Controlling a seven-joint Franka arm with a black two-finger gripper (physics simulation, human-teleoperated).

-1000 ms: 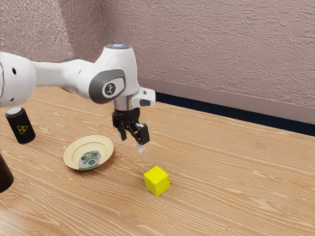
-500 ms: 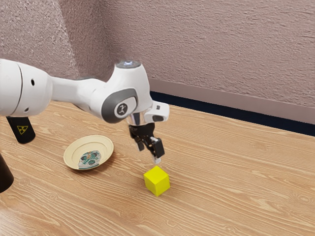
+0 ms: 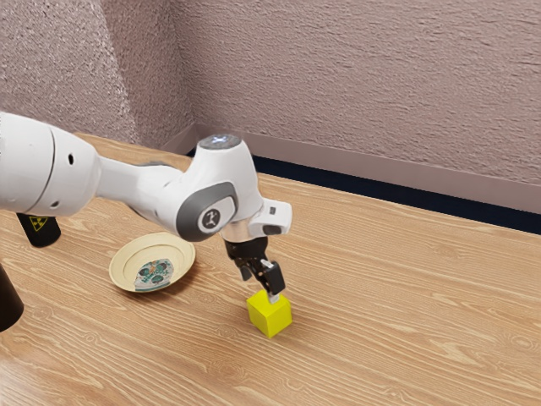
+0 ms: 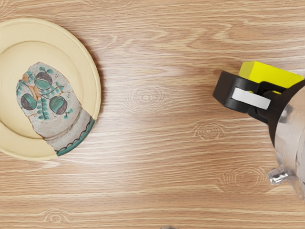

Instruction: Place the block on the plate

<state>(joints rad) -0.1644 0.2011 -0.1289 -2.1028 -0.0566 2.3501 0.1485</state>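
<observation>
1. One block [image 3: 270, 315], on the table [image 3: 380, 338], lower centre of the exterior view.
2. One plate [image 3: 123, 265], left of centre there.
3. Two dark things: a can [image 3: 40, 232] at the left, partly hidden, and a cut-off object [image 3: 7, 300] at the left edge.
4. One arm [image 3: 127, 182], in from the left, hand downward; gripper [image 3: 260, 288] just above the block, its two fingers spread.

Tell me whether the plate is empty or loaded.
Empty. The plate shows only its green-and-grey design, and the yellow block sits on the wooden table, apart from it.
</observation>
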